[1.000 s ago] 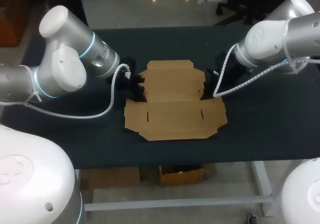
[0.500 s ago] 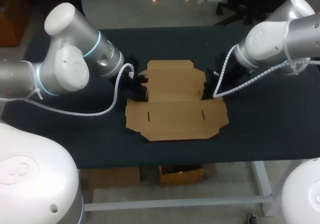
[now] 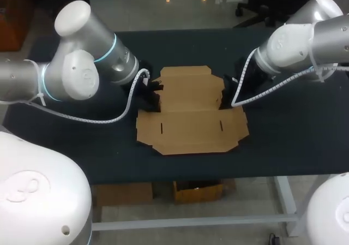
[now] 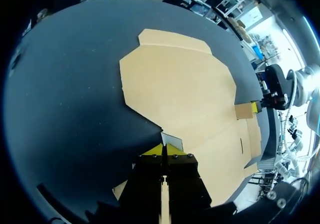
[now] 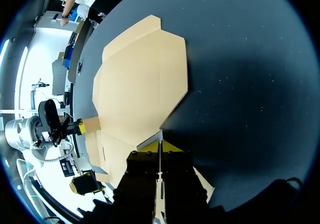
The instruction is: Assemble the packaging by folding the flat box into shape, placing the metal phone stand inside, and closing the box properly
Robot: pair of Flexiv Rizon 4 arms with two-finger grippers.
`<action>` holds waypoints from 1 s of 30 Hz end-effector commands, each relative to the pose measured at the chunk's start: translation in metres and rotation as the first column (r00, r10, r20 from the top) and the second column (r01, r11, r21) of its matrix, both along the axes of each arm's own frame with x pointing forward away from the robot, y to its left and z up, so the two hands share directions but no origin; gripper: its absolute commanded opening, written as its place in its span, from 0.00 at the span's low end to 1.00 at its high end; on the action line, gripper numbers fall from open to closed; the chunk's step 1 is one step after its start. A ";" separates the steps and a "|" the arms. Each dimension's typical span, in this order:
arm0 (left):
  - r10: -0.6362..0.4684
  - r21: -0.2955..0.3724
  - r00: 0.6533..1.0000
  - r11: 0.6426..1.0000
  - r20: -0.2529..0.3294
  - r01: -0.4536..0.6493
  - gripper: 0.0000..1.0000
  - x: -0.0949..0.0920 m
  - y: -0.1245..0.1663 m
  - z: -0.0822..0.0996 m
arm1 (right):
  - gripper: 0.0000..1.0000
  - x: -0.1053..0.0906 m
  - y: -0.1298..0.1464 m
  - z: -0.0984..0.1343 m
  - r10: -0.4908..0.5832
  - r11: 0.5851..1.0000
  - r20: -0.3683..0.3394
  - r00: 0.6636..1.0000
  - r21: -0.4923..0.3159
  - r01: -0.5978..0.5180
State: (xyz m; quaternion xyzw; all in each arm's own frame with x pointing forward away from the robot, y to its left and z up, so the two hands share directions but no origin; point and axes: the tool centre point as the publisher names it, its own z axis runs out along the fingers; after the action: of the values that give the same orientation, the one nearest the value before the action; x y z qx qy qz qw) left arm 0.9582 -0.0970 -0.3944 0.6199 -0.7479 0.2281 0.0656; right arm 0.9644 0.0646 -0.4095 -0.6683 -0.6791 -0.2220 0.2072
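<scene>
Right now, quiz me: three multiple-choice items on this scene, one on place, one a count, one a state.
1. Where are the left tool and right tool relative to the box?
A. Both over its middle
B. One at each side edge
C. Both raised far above it

2. How many slits does the box's near panel have?
A. None
B. Two
C. Five

3. The box is:
A. Closed
B. Folded upright
C. Open and mostly flat on the table

Key:
1 B: each wrist view shows its yellow tips shut on a side flap.
2 B: the head view shows two short slits.
3 C: the panels lie spread out on the table.
</scene>
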 end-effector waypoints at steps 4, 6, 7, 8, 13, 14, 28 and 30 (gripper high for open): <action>0.013 0.015 1.000 1.000 0.003 -0.013 0.00 -0.002 -0.001 0.002 | 0.00 0.000 0.000 0.000 -0.003 1.000 -0.002 1.000 -0.004 0.003; 0.018 0.019 1.000 1.000 0.003 -0.018 0.00 -0.003 -0.001 0.003 | 0.00 0.000 0.001 0.001 -0.007 1.000 -0.003 1.000 -0.014 0.007; 0.021 0.021 1.000 1.000 0.003 -0.021 0.00 -0.003 -0.002 0.003 | 0.00 -0.001 0.001 0.001 -0.012 1.000 -0.003 1.000 -0.019 0.012; 0.022 0.021 1.000 1.000 0.003 -0.022 0.00 -0.003 -0.003 0.004 | 0.00 -0.001 0.002 0.002 -0.013 1.000 -0.004 1.000 -0.021 0.013; 0.031 0.034 1.000 0.999 0.004 -0.031 0.00 -0.005 -0.007 0.005 | 0.00 -0.002 0.004 0.003 -0.029 0.999 -0.012 1.000 -0.043 0.029; 0.032 0.037 0.999 0.999 0.005 -0.032 0.00 -0.006 -0.009 0.006 | 0.00 -0.003 0.005 0.004 -0.035 0.998 -0.013 0.999 -0.053 0.034; 0.018 0.047 1.000 0.999 0.004 -0.018 0.00 -0.006 -0.019 0.006 | 0.00 -0.005 0.011 0.006 -0.069 0.992 -0.021 0.997 -0.104 0.066; 0.018 0.049 1.000 0.999 0.005 -0.018 0.00 -0.005 -0.019 0.006 | 0.00 -0.005 0.011 0.006 -0.073 0.992 -0.022 0.997 -0.109 0.070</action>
State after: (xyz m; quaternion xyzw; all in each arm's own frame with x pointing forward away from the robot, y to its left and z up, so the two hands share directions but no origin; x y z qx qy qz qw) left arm 0.9514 -0.1118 -0.3882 0.6257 -0.7476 0.2167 0.0511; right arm 0.9605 0.0741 -0.4036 -0.7039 -0.6631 -0.1849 0.1752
